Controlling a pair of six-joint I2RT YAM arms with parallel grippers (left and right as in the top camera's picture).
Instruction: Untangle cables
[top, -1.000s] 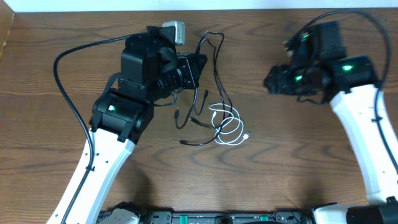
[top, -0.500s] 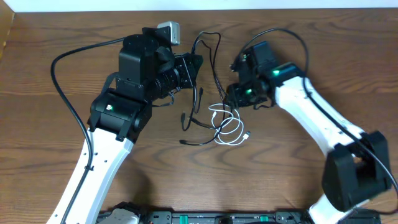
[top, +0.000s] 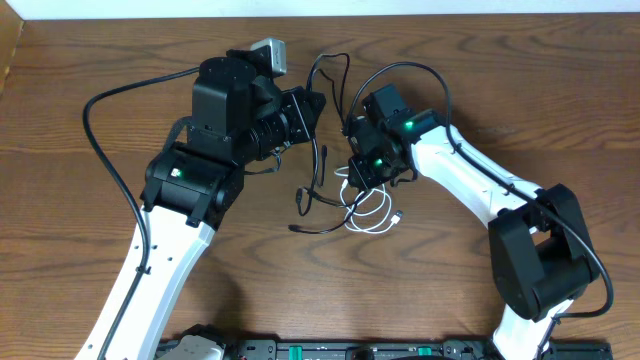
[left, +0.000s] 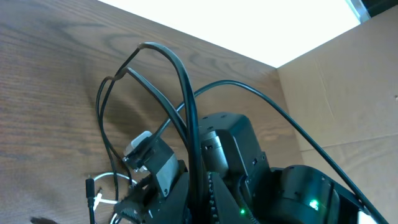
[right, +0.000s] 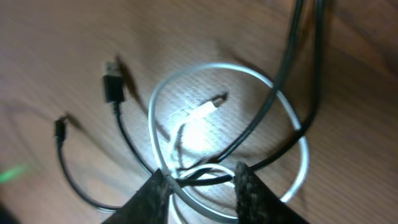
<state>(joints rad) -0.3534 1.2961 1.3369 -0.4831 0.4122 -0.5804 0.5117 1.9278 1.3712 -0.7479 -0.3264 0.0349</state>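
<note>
Your cables sit in one knot near the middle of the worktop, a little toward the far edge, between the two arms. From overhead you see a black loop reaching up toward the far edge. The white cable is coiled on the near side of the knot, and a black strand runs out of the knot toward the left edge and ends in a plug.

Your right gripper is down over the knot, right on top of the white coil. In its wrist view the two fingers are spread apart, one on each side of the place where the white coil and the black strands cross. You cannot tell whether the pads touch the wood. The coil's own white plug lies inside its ring. A black cable runs down from the top of that view and passes across the ring. Off to the side lie a black USB plug and a smaller black plug, each flat on the wood and apart from the coil.

Your left gripper is on the far-left side of the knot, pointing toward the right arm. A black strand hangs just beside it, down to the wood. Its wrist view shows black loops arching over the wood in front of the right arm's wrist, and its own fingers at the bottom edge. They are pinching a strand
</note>
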